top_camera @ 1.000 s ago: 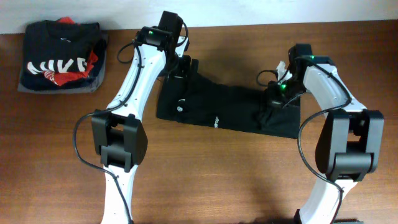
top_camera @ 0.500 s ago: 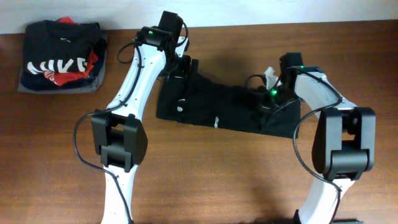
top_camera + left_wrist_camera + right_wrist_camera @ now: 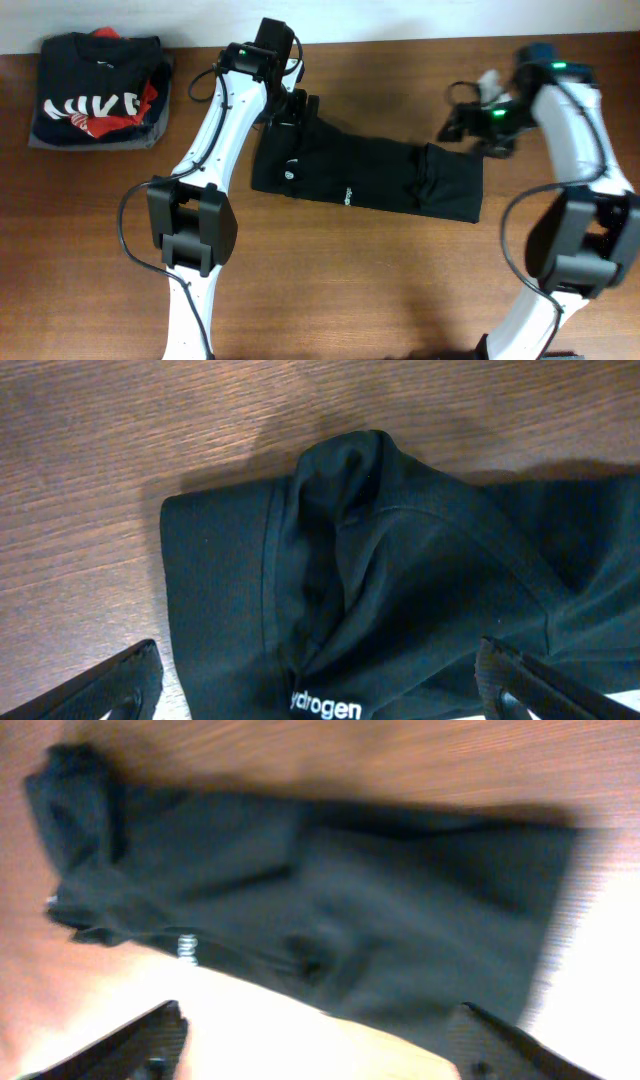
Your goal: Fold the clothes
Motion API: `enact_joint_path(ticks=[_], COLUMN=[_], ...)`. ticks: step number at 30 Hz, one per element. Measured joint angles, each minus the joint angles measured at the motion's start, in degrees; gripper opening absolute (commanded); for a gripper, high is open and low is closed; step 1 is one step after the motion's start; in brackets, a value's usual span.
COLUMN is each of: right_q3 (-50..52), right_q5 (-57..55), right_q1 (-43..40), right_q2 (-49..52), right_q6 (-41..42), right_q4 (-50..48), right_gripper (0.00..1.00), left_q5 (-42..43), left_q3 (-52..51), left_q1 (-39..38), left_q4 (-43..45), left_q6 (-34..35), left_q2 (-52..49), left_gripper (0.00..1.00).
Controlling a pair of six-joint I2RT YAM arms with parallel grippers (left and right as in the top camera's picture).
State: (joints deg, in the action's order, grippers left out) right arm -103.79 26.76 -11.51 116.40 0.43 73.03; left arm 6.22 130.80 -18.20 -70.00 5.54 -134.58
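Clothes [image 3: 300, 910] blurred in R wrist cam, L gripper [image 3: 315, 660] tips cropped.

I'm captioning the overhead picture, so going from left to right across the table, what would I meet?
folded stack of clothes → left gripper, over the garment's left end → black garment, partly folded → right gripper, near the garment's right end

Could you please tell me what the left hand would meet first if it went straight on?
The left hand, open, would most likely meet the black garment lying directly ahead of it; how far off is unclear.
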Motion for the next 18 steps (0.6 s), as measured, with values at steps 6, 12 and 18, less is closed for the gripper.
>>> enact_joint_path(ticks=[6,12,18], right_q3=[1.57,10.82,19.1], right_q5=[-4.33,-2.78,2.84], right_q1=[-10.1,-15.13,-16.48], right_q2=[-0.85,-0.85,-0.83], right_q6=[-6.49,-13.18,-18.1], right_q4=[1.95,-0.72,-7.21], right_gripper=[0.96,0.96,0.96], left_q5=[-0.02,0.0,0.0], left_q3=[0.0,0.0,0.0], left_q1=[0.0,0.0,0.0], left_q4=[0.0,0.0,0.0], left_q6=[0.0,0.0,0.0], left_q2=[0.0,0.0,0.0], left_gripper=[0.99,0.99,0.99])
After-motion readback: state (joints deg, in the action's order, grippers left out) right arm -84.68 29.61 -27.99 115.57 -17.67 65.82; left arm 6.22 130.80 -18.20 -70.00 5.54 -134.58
